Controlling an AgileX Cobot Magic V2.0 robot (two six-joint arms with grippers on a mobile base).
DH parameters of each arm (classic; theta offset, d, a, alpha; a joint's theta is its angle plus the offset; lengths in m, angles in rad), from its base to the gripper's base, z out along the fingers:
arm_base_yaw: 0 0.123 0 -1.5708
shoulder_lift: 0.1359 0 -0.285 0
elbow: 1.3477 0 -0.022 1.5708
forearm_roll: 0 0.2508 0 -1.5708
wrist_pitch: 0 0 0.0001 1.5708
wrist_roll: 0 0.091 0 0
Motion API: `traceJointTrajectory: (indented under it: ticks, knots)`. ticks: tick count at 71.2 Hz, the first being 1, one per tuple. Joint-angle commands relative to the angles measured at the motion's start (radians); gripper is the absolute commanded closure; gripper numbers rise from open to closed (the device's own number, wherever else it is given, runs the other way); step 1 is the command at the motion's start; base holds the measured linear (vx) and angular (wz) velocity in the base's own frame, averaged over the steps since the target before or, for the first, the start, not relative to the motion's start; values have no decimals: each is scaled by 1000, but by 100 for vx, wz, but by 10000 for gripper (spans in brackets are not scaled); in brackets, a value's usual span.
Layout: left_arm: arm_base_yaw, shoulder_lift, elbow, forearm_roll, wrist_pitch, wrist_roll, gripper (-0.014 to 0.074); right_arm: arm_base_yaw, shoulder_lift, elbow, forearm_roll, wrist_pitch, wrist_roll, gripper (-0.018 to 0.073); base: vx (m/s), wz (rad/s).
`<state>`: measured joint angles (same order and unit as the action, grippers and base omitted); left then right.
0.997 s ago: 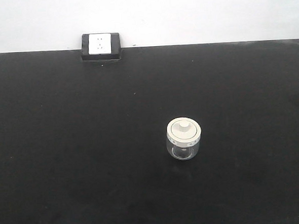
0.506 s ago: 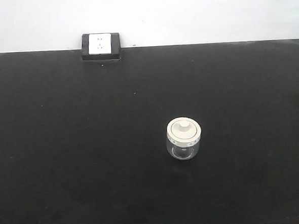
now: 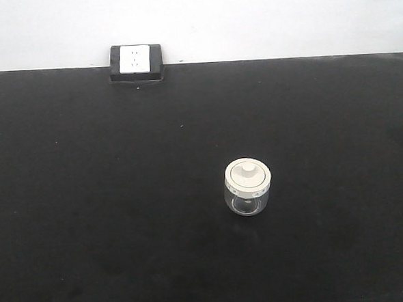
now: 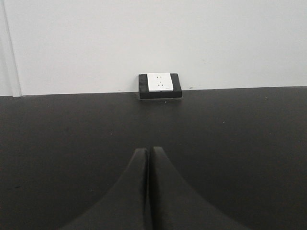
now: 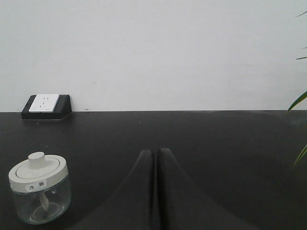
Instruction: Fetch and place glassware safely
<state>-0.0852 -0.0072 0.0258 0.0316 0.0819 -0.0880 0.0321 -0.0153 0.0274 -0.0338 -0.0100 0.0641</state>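
Observation:
The glassware (image 3: 247,187) is a small squat clear jar with an off-white knobbed lid, standing upright on the black table right of centre in the front view. The right wrist view has the glassware (image 5: 40,194) at lower left, well left of my right gripper (image 5: 156,152), whose black fingers are pressed together with nothing between them. My left gripper (image 4: 147,150) is shut too and empty, pointing over bare table toward the back wall. No jar appears in the left wrist view. Neither gripper shows in the front view.
A white socket in a black housing (image 3: 136,62) sits at the table's back edge against the white wall; it also shows as the socket (image 4: 160,85) and the socket (image 5: 45,105). Green plant leaves (image 5: 298,100) poke in at the far right.

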Motion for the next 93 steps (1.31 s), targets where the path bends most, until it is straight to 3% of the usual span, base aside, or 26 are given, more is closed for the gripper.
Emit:
traceJointTrajectory:
  ticks: [1, 93]
  knots:
    - [0, -17, 30, -7, -69, -9, 603, -9, -6, 19, 0, -70, -11, 567, 0, 0]
    - [0, -17, 30, -7, -69, -9, 603, -9, -6, 18, 0, -67, -10, 567, 0, 0]
